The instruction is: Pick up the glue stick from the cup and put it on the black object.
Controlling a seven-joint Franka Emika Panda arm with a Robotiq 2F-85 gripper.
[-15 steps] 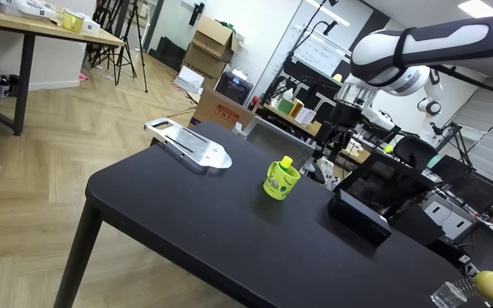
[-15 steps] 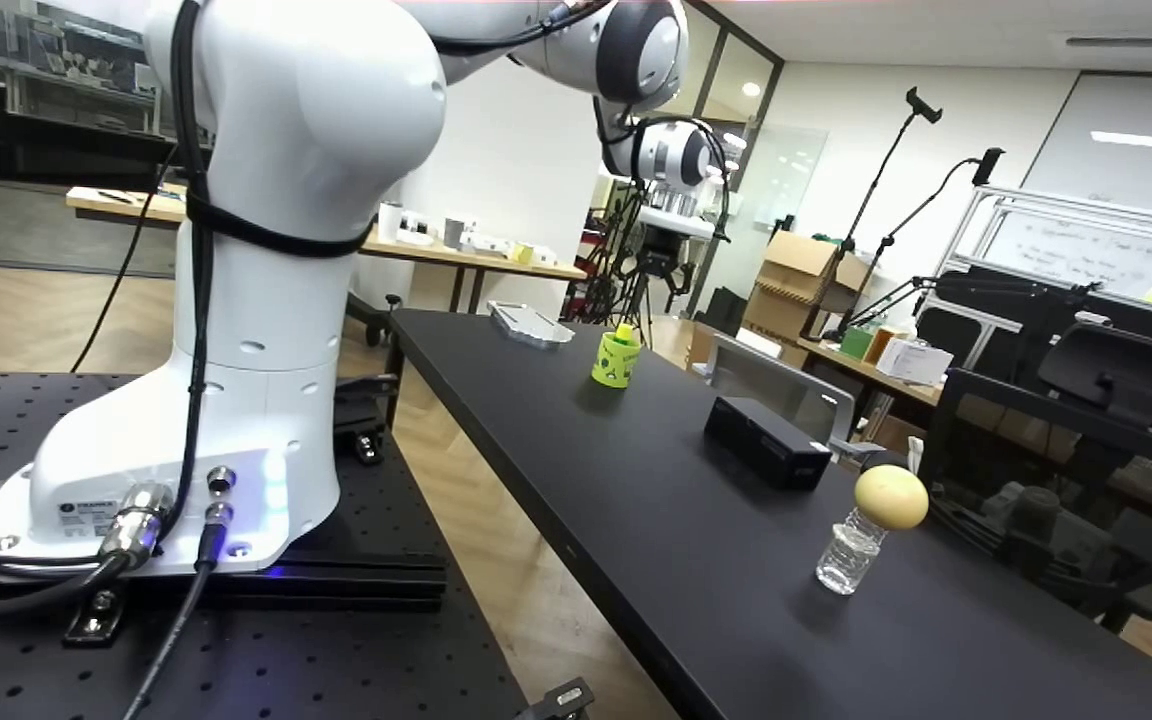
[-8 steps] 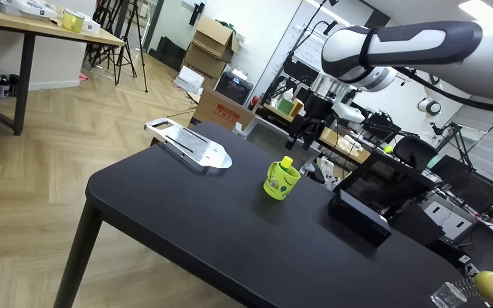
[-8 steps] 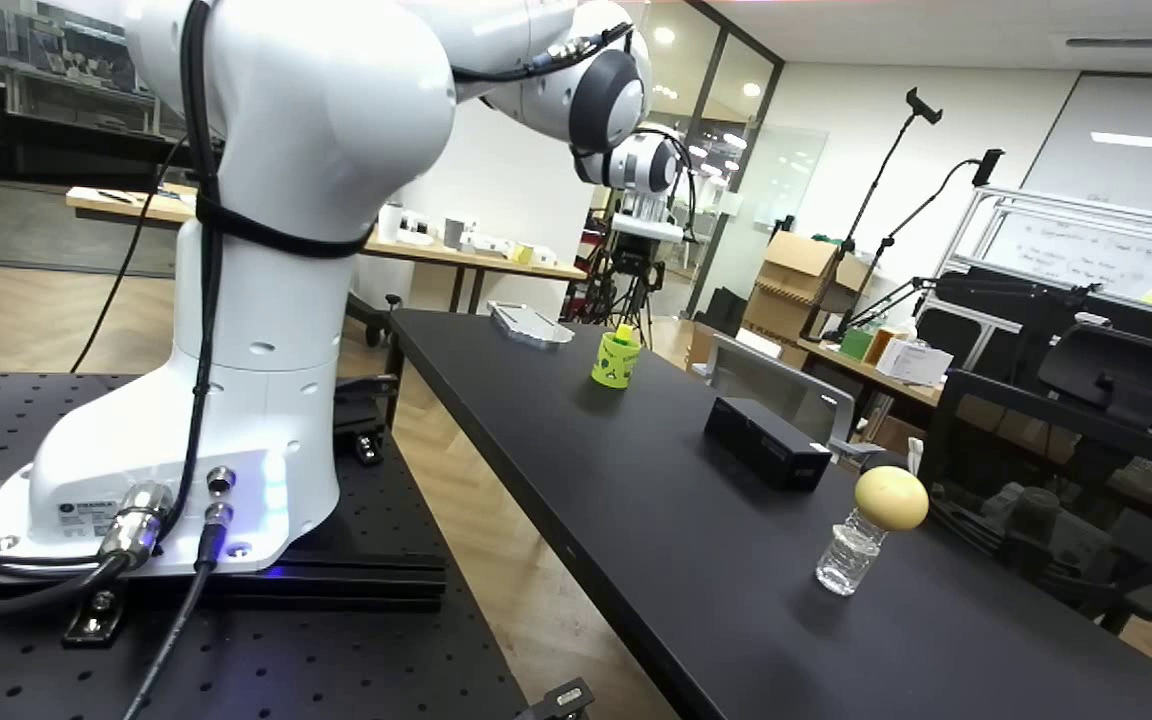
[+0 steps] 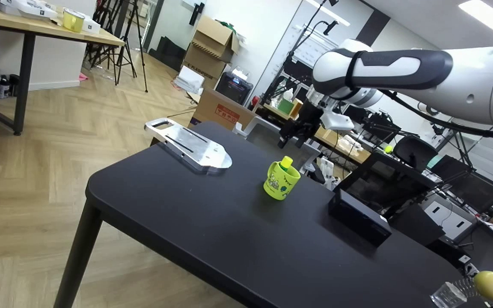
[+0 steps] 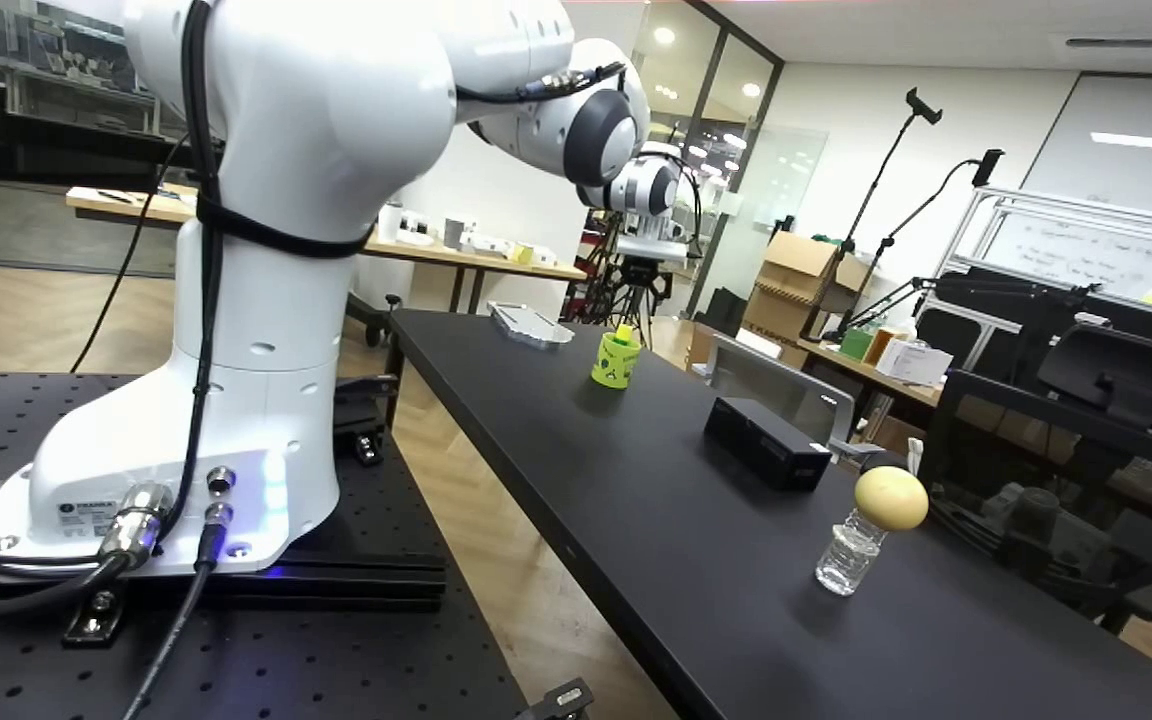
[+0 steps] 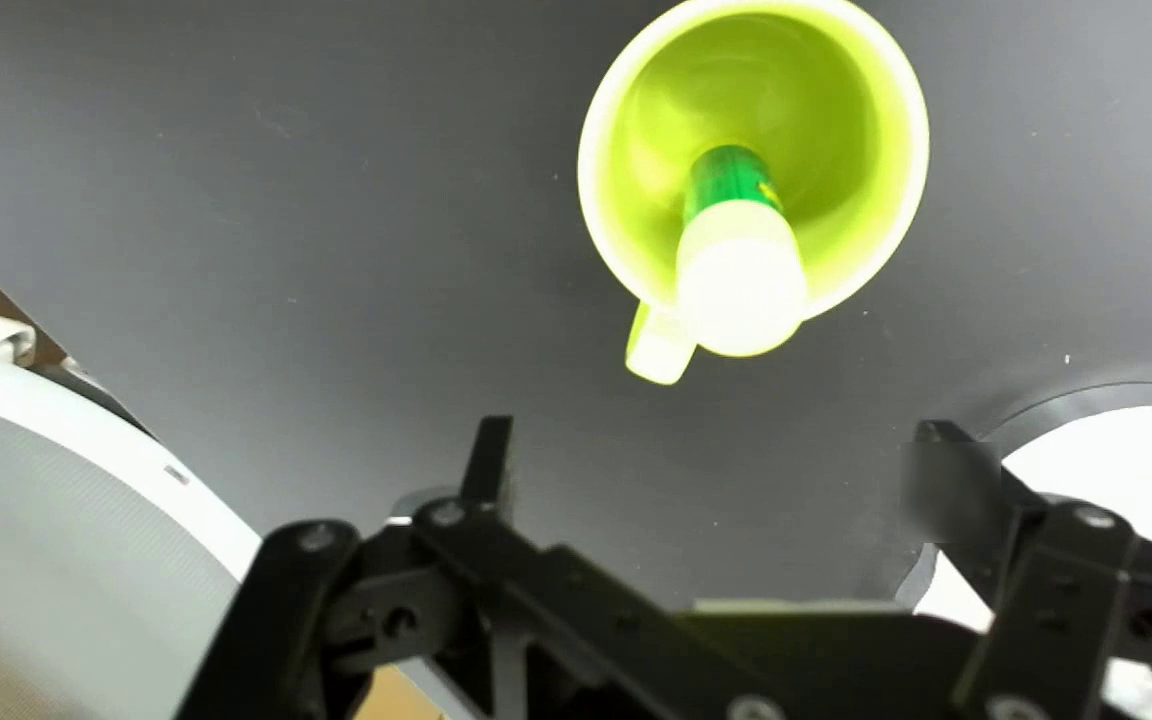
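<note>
The glue stick (image 5: 286, 163) has a yellow cap and green body. It leans inside the lime-green cup (image 5: 278, 185), its cap above the rim. Both also show in an exterior view, the glue stick (image 6: 624, 333) and the cup (image 6: 613, 368). In the wrist view the glue stick (image 7: 739, 275) rests toward the handle side of the cup (image 7: 898, 150). My gripper (image 7: 716, 432) is open and empty, its fingertips wide apart, with the cup ahead of them. In an exterior view the gripper (image 5: 291, 143) hangs above and behind the cup. The black object (image 5: 357, 219) stands on the table, apart from the cup.
A silver metal plate (image 5: 195, 147) lies on the black table (image 5: 229, 231) beyond the cup. A clear glass bottle (image 6: 848, 553) with a yellow ball (image 6: 891, 497) on a spring stands near the black object. A grey chair back (image 7: 66, 520) is close to the table edge.
My arm has swung toward the cup, moving left in both exterior views, then tilting slightly lower. The cup, glue stick and black object have not moved.
</note>
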